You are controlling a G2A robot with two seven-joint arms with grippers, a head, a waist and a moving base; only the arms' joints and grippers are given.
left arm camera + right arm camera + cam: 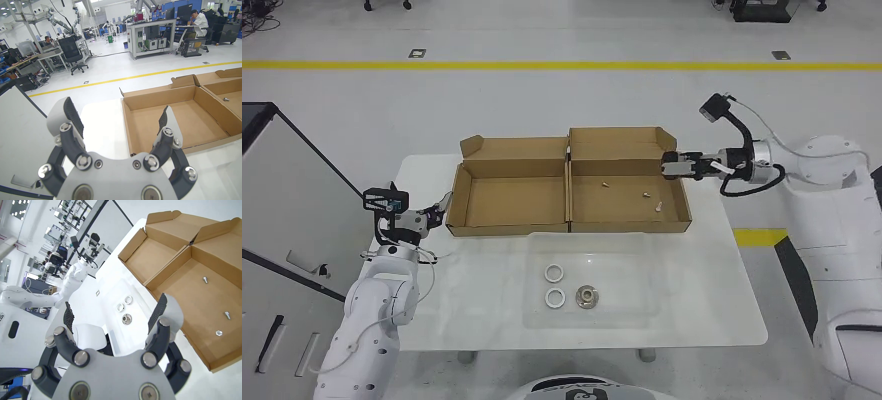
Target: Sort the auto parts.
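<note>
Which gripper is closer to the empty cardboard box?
Left. The left gripper hangs just outside the empty box; the right gripper is at the far wall of the neighbouring box.

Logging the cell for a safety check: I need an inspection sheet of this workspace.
Surface: white table.
Job's things: right box holds two bolts and a nut; left box beside it; clear tray holds two rings and a flanged part.
Clutter: nothing seen.
Grippers: left gripper open beside the left box; right gripper open at the right box's outer side.
Cables: black cable loop at right wrist.
Surroundings: yellow floor line beyond the table.
</note>
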